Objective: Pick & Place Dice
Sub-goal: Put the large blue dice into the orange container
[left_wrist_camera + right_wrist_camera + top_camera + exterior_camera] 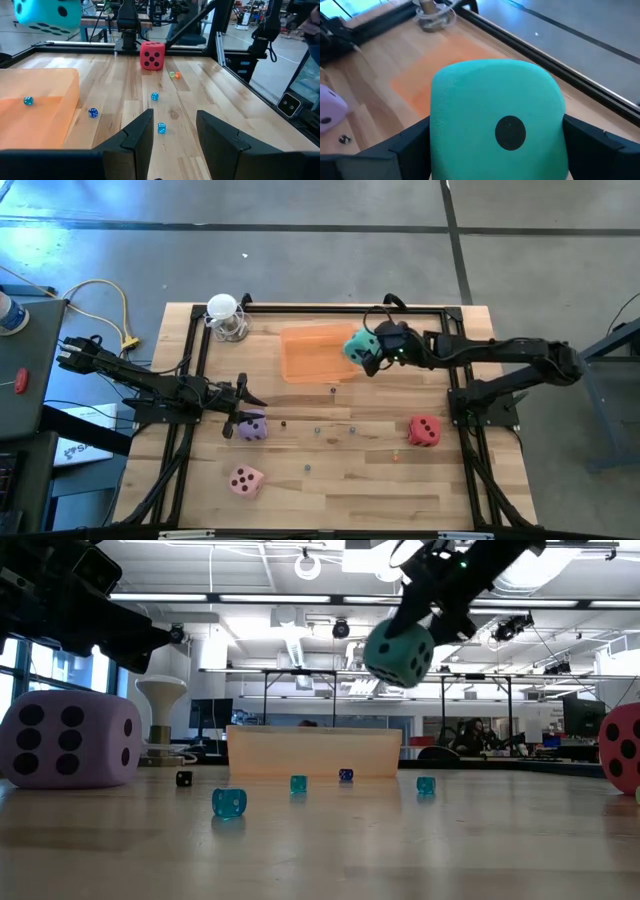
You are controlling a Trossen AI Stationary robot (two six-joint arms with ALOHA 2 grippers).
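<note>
right claw [372,358]: clamped on the teal die [361,346], held up over the orange tray [310,350], probably for a drop
left claw [243,395]: empty, part open, beside the purple die [251,428]
red die [424,431], pink die [246,479]: on the table

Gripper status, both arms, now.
Left gripper: open, holding nothing, beside the purple die.
Right gripper: shut on the teal die, held above the orange tray.

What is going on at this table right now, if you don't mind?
The right gripper holds the soft teal-green die in the air above the shallow orange tray. The left gripper waits, open and empty, beside the purple die. The red die and pink die lie on the wooden table.
</note>
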